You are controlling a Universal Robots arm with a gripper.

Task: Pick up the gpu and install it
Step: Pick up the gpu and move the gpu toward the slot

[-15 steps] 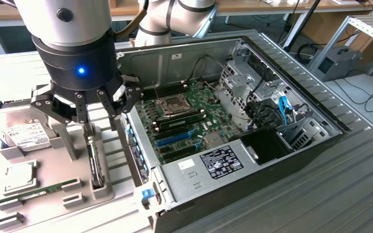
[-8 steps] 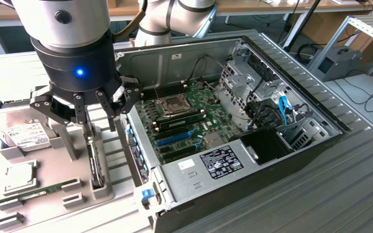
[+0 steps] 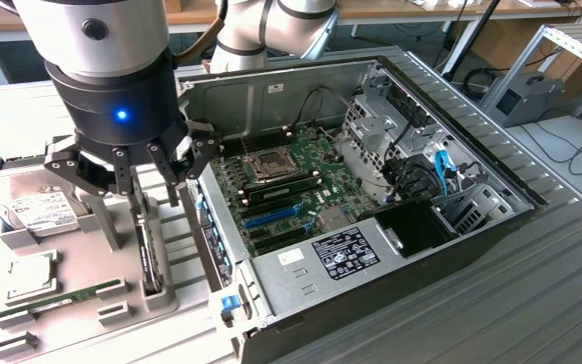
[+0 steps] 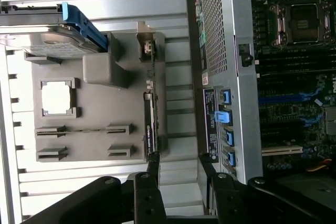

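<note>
Here we hold our gripper (image 3: 142, 180) (image 4: 177, 169), wide and empty, above the graphics card (image 3: 148, 252) (image 4: 150, 129), which stands on edge along the holder's (image 3: 89, 265) case-side edge, parallel to the computer case (image 3: 301, 262).

The gripper (image 3: 145, 186) hangs with its jaws spread wide just above the gpu (image 3: 148, 256), which stands edge-on in a slot of the grey holder (image 3: 94, 243). Further toward the exterior view's left sit a hard drive (image 3: 40, 210) with a white label, a processor chip (image 3: 30, 276) and a RAM stick (image 3: 64, 297). At the exterior view's right lies the open computer case (image 3: 261, 95), its motherboard (image 3: 306, 174) exposed, with a blue slot (image 3: 270, 216) and a labelled power supply (image 3: 336, 254)
</note>
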